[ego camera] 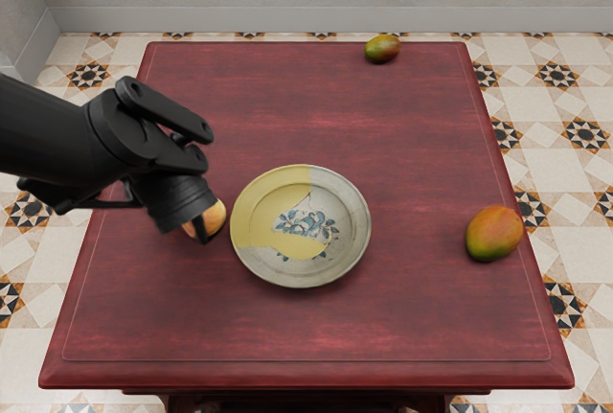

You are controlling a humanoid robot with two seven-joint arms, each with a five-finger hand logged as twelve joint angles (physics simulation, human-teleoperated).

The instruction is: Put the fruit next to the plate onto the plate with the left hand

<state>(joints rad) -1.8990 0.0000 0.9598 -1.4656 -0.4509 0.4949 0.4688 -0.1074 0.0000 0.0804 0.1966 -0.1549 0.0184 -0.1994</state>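
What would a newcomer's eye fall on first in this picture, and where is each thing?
The black left hand, in from the left edge, stands out first, closed round a mango beside the left rim of the plate. That yellow-and-blue plate sits in the middle of the red table. A far mango lies at the back edge, a right mango near the right edge.

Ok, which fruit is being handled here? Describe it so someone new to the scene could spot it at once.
On the red table, find the plate in the middle. Just off its left rim is the target mango, mostly covered by the black left robot hand curled over it. The right mango and far mango sit uncovered, well away from the plate.
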